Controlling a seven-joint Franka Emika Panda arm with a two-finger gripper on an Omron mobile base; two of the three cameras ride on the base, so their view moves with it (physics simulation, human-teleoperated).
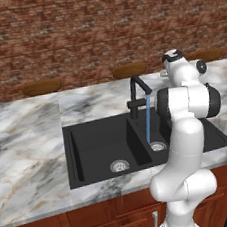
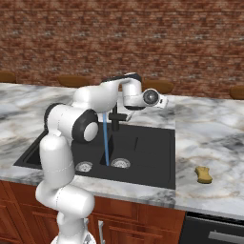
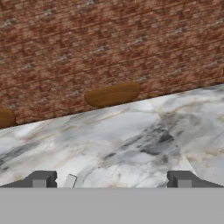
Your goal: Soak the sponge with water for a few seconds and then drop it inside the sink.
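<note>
Water is running into the sink, ready for soaking. Sponge is lying on the counter; gripper is spread wide, holding nothing.

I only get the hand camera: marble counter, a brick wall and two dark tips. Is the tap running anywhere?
Observer: Yes. The water falls from the black faucet into the narrower basin of the sink.
Operator: And the sponge, is it getting wet?
Observer: No. The sponge lies on the counter to the right of the sink, apart from the stream.
</note>
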